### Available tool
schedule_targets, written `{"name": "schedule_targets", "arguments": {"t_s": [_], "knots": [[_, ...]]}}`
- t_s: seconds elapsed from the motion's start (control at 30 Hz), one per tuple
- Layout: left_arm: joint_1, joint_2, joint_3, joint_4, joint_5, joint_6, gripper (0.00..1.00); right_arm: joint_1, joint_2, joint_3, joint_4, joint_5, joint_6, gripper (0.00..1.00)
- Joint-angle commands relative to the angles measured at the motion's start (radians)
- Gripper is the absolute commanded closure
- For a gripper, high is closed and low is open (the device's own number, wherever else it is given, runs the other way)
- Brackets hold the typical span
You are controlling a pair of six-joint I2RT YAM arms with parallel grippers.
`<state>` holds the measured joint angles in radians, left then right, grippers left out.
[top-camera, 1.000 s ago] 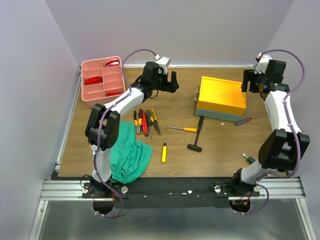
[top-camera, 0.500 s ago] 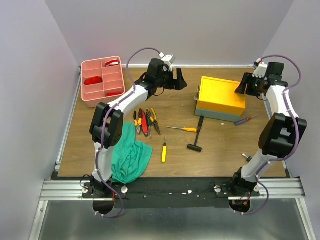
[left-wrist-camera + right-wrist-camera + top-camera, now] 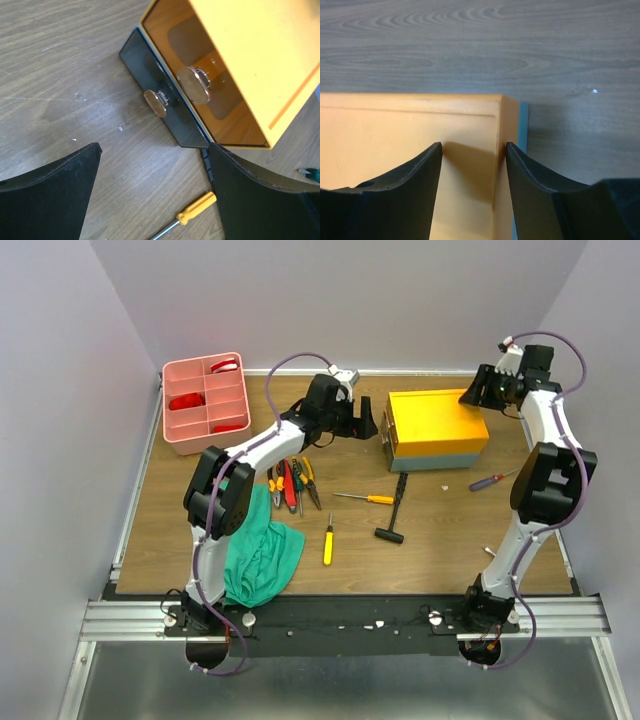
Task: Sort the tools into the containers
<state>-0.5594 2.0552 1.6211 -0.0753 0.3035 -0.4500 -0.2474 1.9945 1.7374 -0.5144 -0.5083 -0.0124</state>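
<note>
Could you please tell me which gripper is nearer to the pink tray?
Left. The left gripper is between the pink tray and the toolbox, close to the toolbox's left end. The right gripper is at the toolbox's far right corner, beyond it from the tray.

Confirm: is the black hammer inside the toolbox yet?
No, the black hammer lies on the table, outside the toolbox.

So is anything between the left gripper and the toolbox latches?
Nothing visible. The left gripper is open, and only bare table lies between it and the toolbox latches. The screwdriver lies behind the fingertips, out of the way.
</note>
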Motion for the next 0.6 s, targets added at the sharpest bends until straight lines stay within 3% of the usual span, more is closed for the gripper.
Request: {"name": "schedule_targets", "arguments": {"t_s": [0.0,0.1,0.27,0.43,0.57], "knots": [[-0.022,0.000,0.016,0.017,-0.038,-0.012,0.01,0.059,0.102,0.131,0.060,-0.018,0.038,0.38],[-0.023,0.002,0.017,0.025,-0.041,-0.010,0.01,0.079,0.157,0.218,0.091,0.002,0.043,0.35],[-0.027,-0.004,0.019,0.040,-0.040,-0.006,0.01,0.089,0.178,0.320,0.123,0.122,0.042,0.22],[-0.033,0.017,0.036,0.054,-0.046,-0.027,0.01,0.089,0.039,0.306,0.113,0.226,-0.061,0.18],[-0.033,0.049,0.055,0.071,-0.047,-0.067,0.01,0.088,-0.092,0.182,0.101,0.228,-0.090,0.17]]}}
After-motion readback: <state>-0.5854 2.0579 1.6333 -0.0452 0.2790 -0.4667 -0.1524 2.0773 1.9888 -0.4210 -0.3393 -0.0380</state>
